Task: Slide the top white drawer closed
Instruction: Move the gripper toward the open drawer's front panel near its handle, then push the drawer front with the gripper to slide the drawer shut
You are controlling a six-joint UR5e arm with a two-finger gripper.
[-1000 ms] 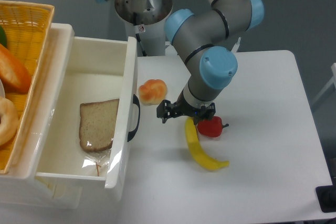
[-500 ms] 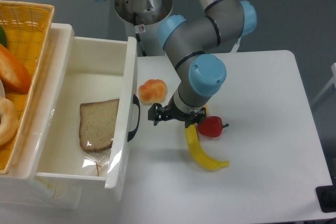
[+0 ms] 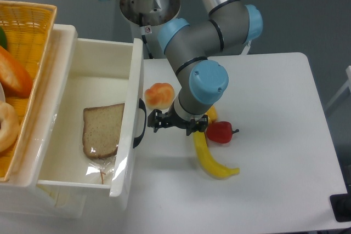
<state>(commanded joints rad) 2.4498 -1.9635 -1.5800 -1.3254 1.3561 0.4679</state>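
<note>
Top white drawer stands pulled fully out at the tabletop's left edge (a bread slice inside), so closing is wholly left; the end effector hovers just beside its black handle, apparently empty, spread unclear

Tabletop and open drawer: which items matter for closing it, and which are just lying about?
Job: glossy white plastic top drawer, its black curved handle, end effector.

Lying about: bread slice, orange bun, yellow banana, red pepper, yellow wicker basket.
</note>
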